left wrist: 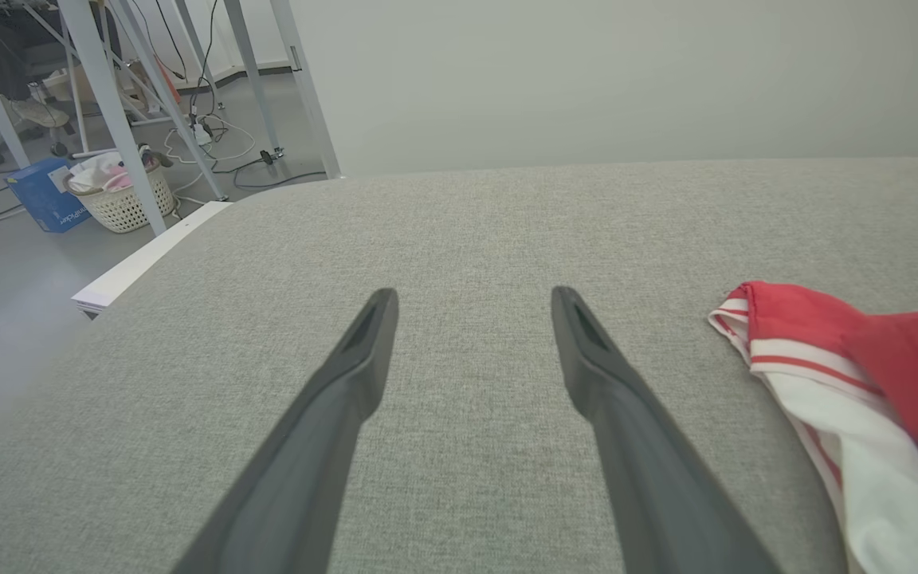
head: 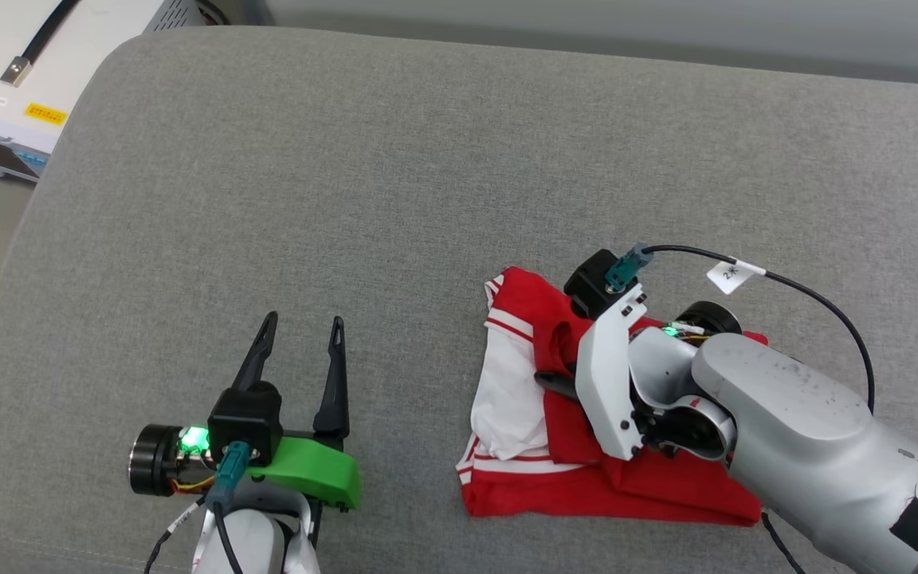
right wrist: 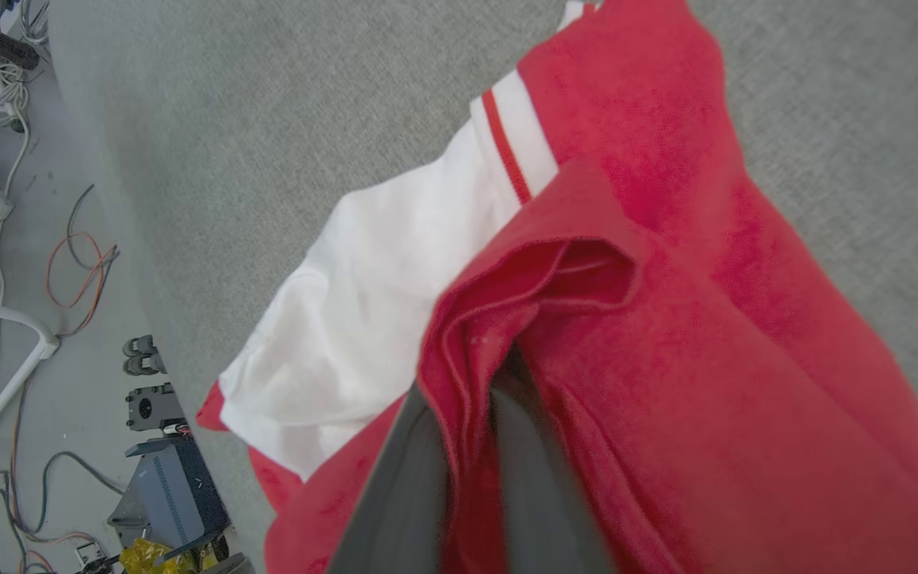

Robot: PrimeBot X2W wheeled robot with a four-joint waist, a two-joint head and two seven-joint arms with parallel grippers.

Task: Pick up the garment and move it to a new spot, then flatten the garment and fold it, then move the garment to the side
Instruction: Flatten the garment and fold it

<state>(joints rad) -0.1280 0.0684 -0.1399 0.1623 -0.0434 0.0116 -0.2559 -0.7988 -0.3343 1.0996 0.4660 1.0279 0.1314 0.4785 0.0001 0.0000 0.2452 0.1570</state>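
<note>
R gripper [right wrist: 475, 387] clamped tight on garment [head: 650, 486] red fold; long axis far-left to near-right, white sleeve [head: 507, 399] twd robot's left.

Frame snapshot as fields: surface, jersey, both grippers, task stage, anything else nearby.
surface: grey fabric top
jersey: red with white sleeves, folded into a rough rectangle, on the robot's right side
left gripper: open, holding nothing, over bare fabric, apart from the jersey
right gripper: fingers shut on a red fold of the jersey
task stage: jersey gripped; partly folded, folding not yet finished
nearby: white box with a yellow label, beyond the far left corner
</note>
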